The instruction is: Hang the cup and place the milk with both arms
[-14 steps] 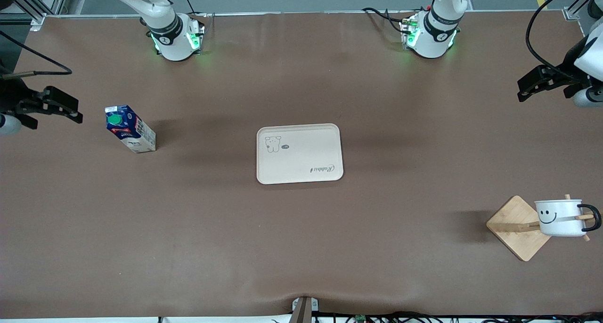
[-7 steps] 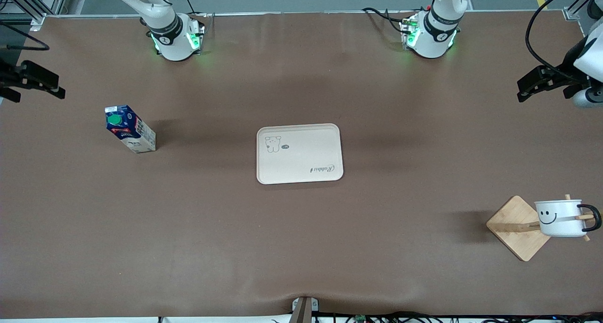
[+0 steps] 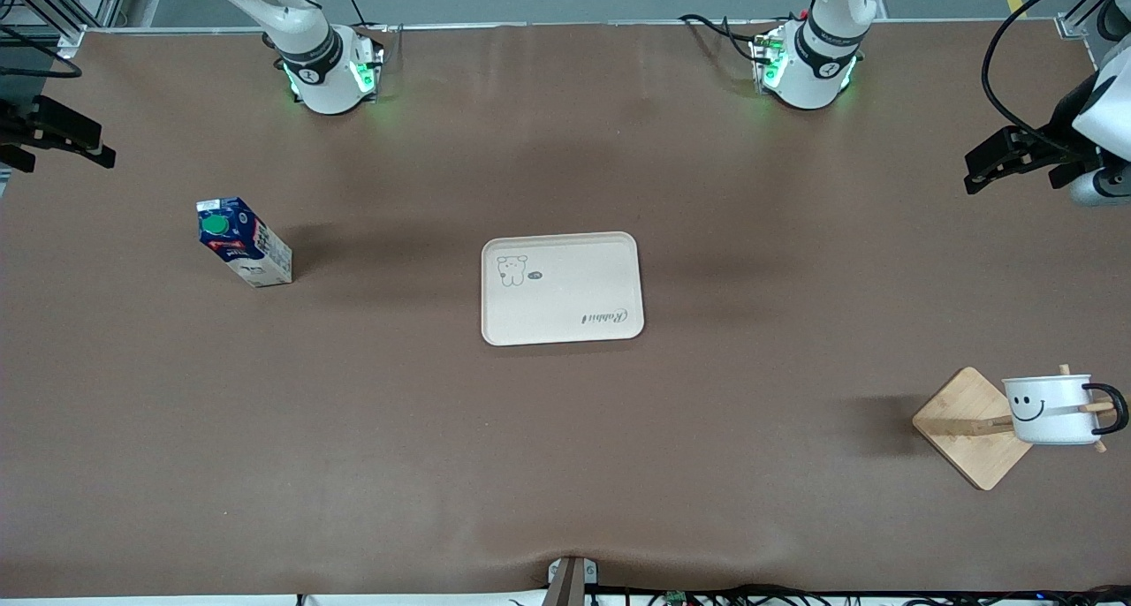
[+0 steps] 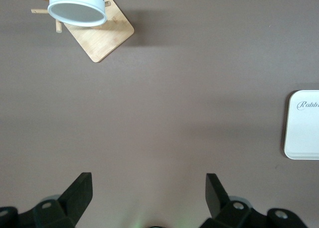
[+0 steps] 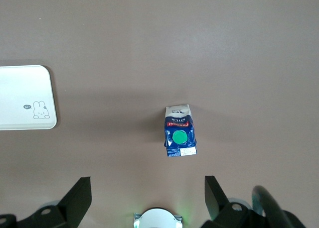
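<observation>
Right gripper aloft over the table's edge at its own end, fingers spread wide, empty; milk upright near it; tray mid-table; cup hung on wooden rack; left gripper aloft, wide, empty.

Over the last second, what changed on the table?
The right gripper pulled up and away from the milk carton toward the table edge at its end, open and empty. The left gripper barely shifted, open. The carton, tray and cup on the wooden rack stayed put.
</observation>
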Robot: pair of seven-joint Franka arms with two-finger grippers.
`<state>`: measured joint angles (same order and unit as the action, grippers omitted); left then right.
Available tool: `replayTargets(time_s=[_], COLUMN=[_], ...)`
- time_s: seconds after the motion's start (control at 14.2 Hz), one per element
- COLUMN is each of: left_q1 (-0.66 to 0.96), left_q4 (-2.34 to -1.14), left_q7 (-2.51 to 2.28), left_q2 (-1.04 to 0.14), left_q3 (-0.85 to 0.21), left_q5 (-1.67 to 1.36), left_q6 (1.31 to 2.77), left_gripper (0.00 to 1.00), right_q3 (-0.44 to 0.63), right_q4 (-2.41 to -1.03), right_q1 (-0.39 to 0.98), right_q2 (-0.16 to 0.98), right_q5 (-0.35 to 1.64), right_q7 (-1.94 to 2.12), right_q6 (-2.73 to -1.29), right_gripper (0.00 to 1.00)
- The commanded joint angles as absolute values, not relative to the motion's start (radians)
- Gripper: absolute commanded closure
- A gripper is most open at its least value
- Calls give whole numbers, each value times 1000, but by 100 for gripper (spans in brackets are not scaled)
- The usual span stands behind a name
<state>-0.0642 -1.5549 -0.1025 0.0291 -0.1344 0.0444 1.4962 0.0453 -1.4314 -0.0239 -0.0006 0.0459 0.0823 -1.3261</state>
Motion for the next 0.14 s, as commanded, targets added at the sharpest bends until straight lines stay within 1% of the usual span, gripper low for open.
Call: replayTargets(time_s=[0.0,0.07], left_q1=[-69,-69], left_q4=[-1546,-1545], left_q7=[-94,-94], left_q2=[23,23], left_q3=[-133,-135], left_q5=[32,34], left_q6=[1502,1503], left_gripper=[0,0], right_q3=[60,58], right_q4=[-1460,-1460], right_q1=[-8,-9], right_q2=[-35,-35], right_q5=[58,58], right_q7=[75,77], right_q6=[-1344,-1351], right_gripper=[0,0])
